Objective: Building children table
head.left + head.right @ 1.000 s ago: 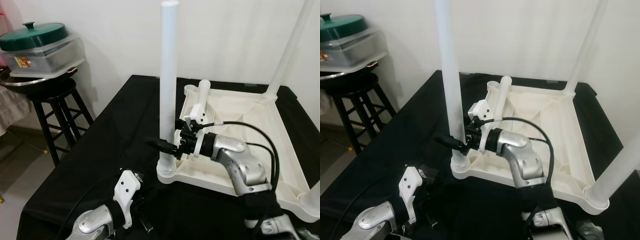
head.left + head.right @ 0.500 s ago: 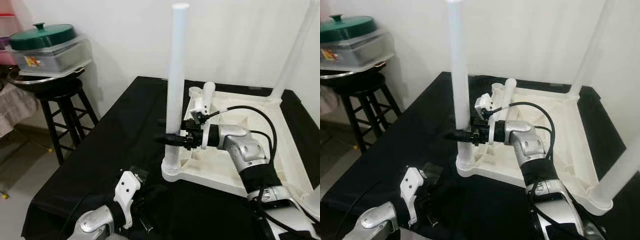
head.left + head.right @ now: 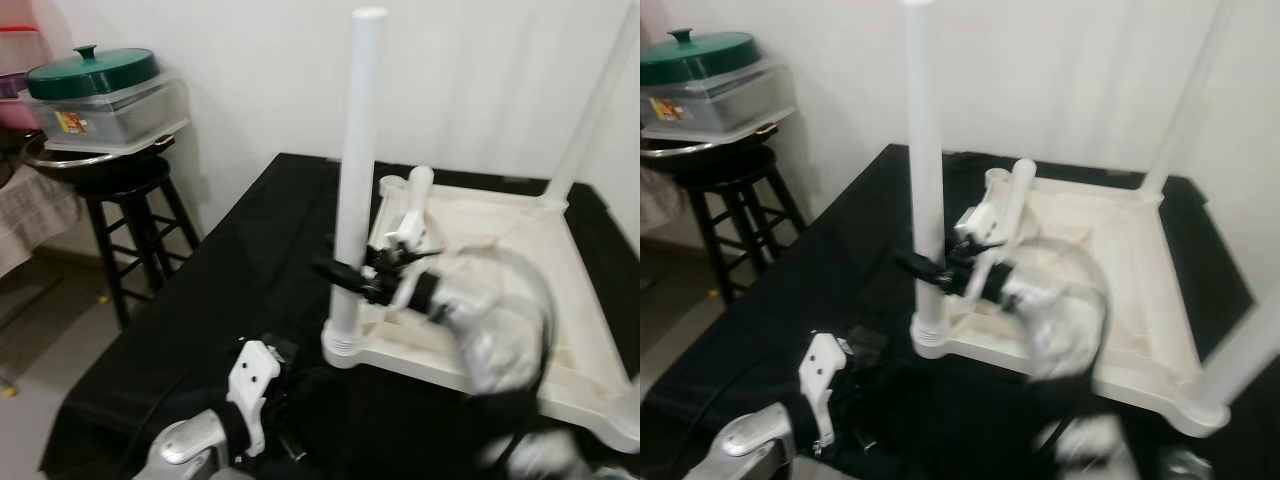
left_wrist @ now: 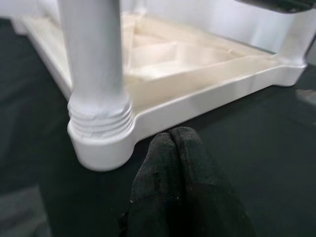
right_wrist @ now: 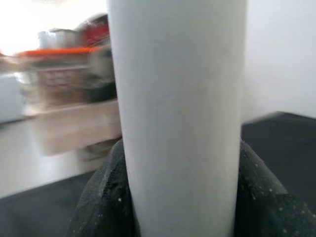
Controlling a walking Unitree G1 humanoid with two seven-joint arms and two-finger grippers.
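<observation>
The right gripper (image 3: 345, 275) clamped its jaws around the upright white leg (image 3: 353, 170); the left gripper (image 4: 170, 143), jaws closed, lay at six o'clock.

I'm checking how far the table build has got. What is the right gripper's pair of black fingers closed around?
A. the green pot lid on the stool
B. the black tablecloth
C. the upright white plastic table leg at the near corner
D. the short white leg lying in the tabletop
C: the right gripper clasps the upright white plastic table leg low down, just above its threaded socket, and the right wrist view shows black fingers on both sides of it.
</observation>
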